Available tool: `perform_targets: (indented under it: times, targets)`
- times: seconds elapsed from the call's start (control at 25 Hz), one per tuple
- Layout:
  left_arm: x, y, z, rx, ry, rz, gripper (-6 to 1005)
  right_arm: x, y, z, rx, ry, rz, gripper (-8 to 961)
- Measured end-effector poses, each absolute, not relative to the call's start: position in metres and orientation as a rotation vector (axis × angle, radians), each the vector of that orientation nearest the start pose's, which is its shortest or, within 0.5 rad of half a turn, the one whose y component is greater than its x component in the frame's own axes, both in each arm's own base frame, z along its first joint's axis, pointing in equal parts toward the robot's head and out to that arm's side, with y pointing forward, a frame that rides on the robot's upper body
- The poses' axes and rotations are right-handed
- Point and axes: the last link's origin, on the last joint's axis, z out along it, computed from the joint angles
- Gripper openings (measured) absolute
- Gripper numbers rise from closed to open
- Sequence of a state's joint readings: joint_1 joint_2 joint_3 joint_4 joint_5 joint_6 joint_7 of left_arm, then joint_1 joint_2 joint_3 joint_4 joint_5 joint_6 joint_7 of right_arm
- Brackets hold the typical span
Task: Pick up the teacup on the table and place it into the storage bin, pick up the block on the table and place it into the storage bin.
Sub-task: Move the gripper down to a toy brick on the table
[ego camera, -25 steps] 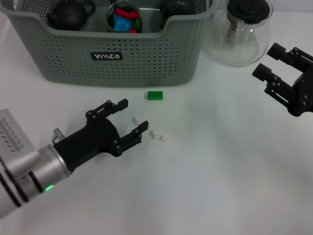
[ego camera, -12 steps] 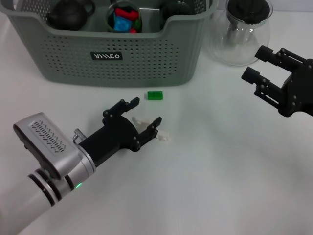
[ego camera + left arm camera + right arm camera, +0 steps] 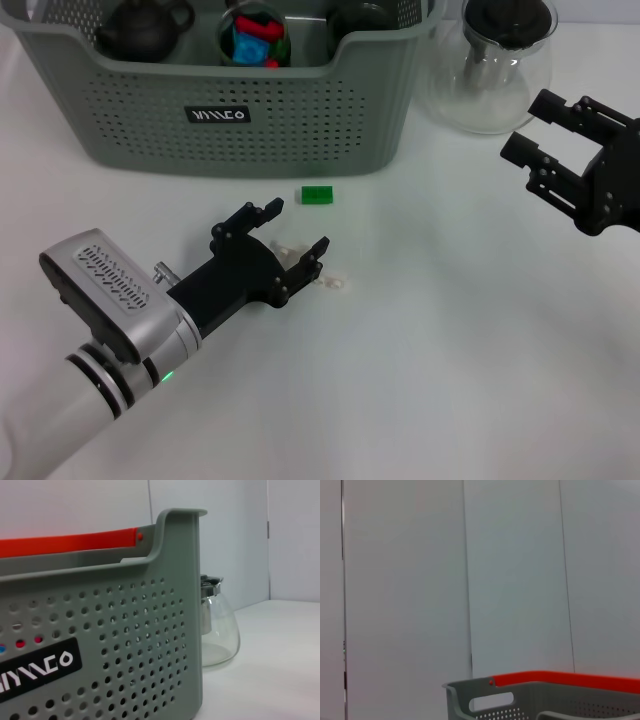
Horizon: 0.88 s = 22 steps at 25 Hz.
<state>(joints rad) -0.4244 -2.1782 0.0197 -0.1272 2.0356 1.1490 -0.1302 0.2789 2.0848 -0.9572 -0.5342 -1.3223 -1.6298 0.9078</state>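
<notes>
Teacup [image 3: 331, 282] first, if that small pale, glassy thing on the white table [image 3: 450, 380] is the cup; it is too faint to be sure of its shape. The left gripper [image 3: 292, 231] has slid forward over the last second and now has its black jaws spread wide, with one end of the pale thing between the fingers and the rest poking out past the lower one. Over the last half second it has barely shifted, so my guess is it is settling for the close. Nothing is gripped yet.

The right gripper [image 3: 531, 126] has drifted in and eased back out, and now hovers well apart from the action, jaws partly open, beside the glass pot [image 3: 490, 85].

The green block [image 3: 317, 194] hasn't budged: a small brick with hard edges, lying just in front of the storage bin [image 3: 300, 120], between the bin and the left gripper. Both pickups are still to come.

The bin is matte grey-green plastic with perforated walls, rounded corners and a black label [image 3: 35, 670]. The left wrist view looks straight at that wall, with the smooth, bulbous, clear pot just beyond the corner. Inside the bin sit a dark rounded teapot [image 3: 145, 27] and a cup of red and blue pieces [image 3: 255, 40].
</notes>
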Motion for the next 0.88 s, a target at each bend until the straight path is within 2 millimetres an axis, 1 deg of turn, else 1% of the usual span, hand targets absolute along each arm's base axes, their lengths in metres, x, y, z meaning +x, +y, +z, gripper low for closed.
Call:
perform_targets:
  times: [0.56,0.88]
  targets:
    - [-0.2910,0.2600,-0.1352,-2.256,-0.421,-0.587,717,0.2792,0.2694,0.0053,-2.329,0.320,1.136,565]
    - [-0.2956,0.2600,-0.1316,-2.231,-0.441,-0.581,718,0.2804,0.2677,0.0051,-2.328,0.334,1.139,565]
